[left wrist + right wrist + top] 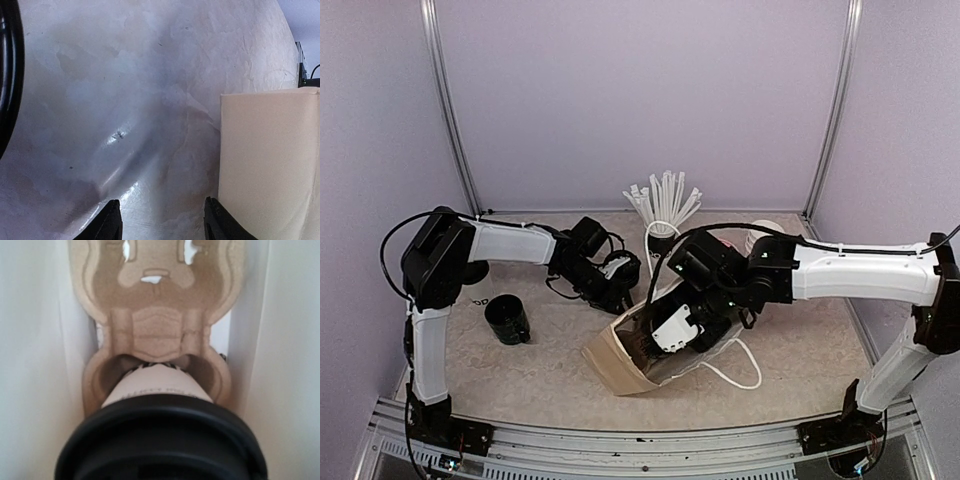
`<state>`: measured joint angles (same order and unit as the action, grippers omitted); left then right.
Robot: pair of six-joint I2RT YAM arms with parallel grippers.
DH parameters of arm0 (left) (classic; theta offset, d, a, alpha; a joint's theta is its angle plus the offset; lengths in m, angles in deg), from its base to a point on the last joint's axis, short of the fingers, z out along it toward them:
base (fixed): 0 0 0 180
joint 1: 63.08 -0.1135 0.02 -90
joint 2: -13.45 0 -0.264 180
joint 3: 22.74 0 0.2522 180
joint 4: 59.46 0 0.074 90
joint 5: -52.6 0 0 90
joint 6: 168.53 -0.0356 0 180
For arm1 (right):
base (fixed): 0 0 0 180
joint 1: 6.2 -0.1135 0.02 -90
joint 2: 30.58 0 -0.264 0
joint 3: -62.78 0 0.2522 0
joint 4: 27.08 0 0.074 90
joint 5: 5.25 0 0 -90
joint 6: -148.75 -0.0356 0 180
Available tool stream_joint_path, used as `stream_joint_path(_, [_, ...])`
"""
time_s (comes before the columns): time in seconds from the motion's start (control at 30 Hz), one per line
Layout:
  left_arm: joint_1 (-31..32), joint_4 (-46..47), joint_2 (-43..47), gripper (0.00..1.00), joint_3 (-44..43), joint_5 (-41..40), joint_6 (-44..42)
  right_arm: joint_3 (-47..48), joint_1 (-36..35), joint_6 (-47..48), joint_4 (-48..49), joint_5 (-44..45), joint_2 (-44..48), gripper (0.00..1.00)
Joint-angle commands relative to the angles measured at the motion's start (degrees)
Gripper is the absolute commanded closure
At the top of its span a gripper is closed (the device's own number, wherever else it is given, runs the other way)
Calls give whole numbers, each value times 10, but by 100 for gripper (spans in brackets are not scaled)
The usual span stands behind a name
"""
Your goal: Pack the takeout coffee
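Two cups, two lids, one bag, one cardboard carrier, one dark mug and one black holder of white straws (a thick bunch, too many to count). Two arms work over one table.

Only the overhead view gives the layout. The bag stands tilted on its base near the middle of the table, with a white cord handle trailing from its mouth. The right gripper is pushed into that mouth. The mug stands well apart on the left, and the straws are at the back. The cup in the bag cannot be made out from up there.

Only the right wrist view shows that cup. It is inside the bag, between the pale bag walls, with its far end at a round pocket of the brown carrier. It is white paper with a line of black lettering low on its side. The flat round black lid on top fills the bottom of that view and hides the right fingers, so I cannot tell whether they grip the cup.

The left wrist view shows the left gripper with its fingers parted and nothing between them, low over the bare table. The cream end of the bag is just beside one fingertip.
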<state>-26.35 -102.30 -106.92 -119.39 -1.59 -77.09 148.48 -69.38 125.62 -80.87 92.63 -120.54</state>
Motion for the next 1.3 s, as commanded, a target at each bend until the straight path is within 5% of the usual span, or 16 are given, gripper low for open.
stream_joint_path(0.0, [-17,0,43,44,10,-7,-4,39,6,-38,-139,-43,-42,59])
stream_joint_path(0.37, [-36,5,81,44,32,-26,-6,124,7,-80,-303,-103,-109,61])
stream_joint_path(0.97, [-44,1,95,44,34,-40,-8,116,40,-83,-295,-119,-163,57])
stream_joint_path(1.2, [-64,-3,136,41,35,-50,-6,186,40,-111,-332,-127,-167,36])
stream_joint_path(1.27, [-69,-5,153,41,35,-48,-6,204,40,-122,-340,-133,-169,17])
